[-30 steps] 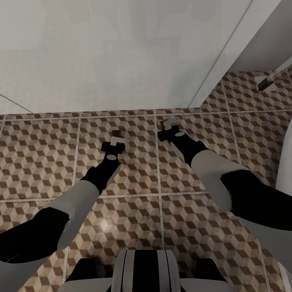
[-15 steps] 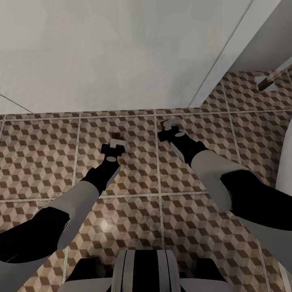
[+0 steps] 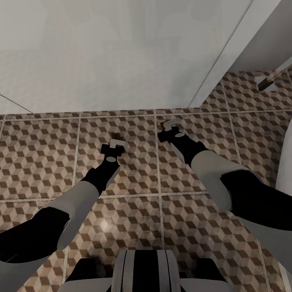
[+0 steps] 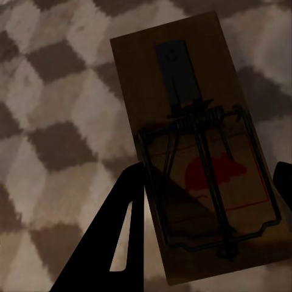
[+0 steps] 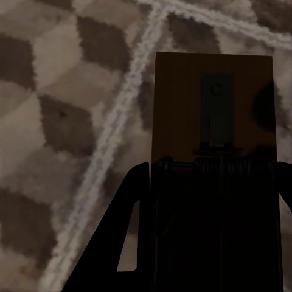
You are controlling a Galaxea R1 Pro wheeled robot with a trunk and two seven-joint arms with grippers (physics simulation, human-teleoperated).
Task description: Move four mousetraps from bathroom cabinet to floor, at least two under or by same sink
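Both grippers — left (image 3: 115,142) and right (image 3: 171,123) — clamp flat dark-brown wooden mousetraps (image 4: 201,152) (second (image 5: 214,158)) low over the cube-patterned tiled floor (image 3: 40,146); careless release could flip one.

The head camera looked steeply down from above the trunk, taking in both arms reaching forward over the bathroom floor (image 3: 48,146), with a pale wall across the upper part of the frame. The left wrist camera sat very near the floor, looking along the left hand (image 4: 207,194) at a mousetrap (image 4: 194,146) held just above the patterned tiles. The right wrist camera was just as close, facing along the right hand (image 5: 213,201) at another mousetrap (image 5: 213,109) beside a grout line. All three views shared the same stretch of tiled floor ahead of the robot.
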